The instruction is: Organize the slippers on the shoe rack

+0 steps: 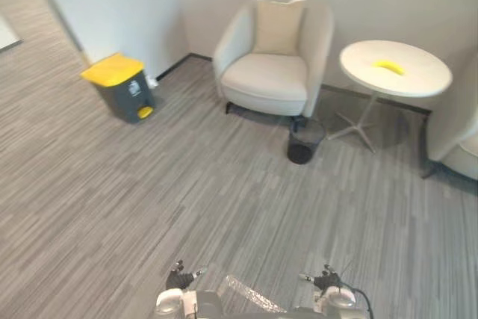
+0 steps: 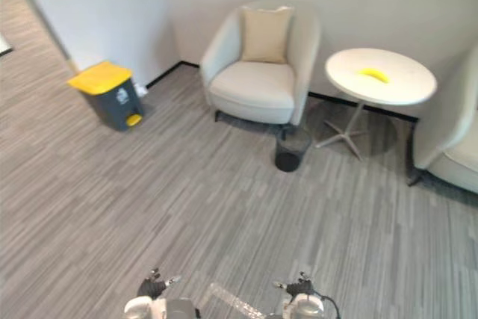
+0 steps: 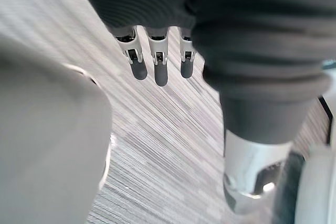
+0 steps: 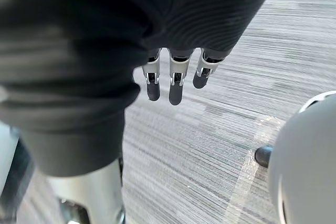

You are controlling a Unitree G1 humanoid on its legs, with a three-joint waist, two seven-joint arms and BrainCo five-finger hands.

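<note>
My left hand (image 3: 157, 61) hangs over the grey striped carpet in the left wrist view. Its fingers (image 3: 160, 72) are straight and hold nothing, and its thumb (image 3: 252, 177) stands apart. In the right wrist view my right hand (image 4: 176, 77) hangs the same way, open, with straight fingers (image 4: 175, 90) and bare carpet past them.
Ahead by the wall stands a cream armchair (image 1: 272, 72) with a cushion. A small black wastebasket (image 1: 305, 141) sits in front of it. A round white table (image 1: 394, 69) with a yellow thing (image 1: 389, 66) stands to the right, beside a second chair (image 1: 463, 147). A yellow-lidded bin (image 1: 123, 87) stands left.
</note>
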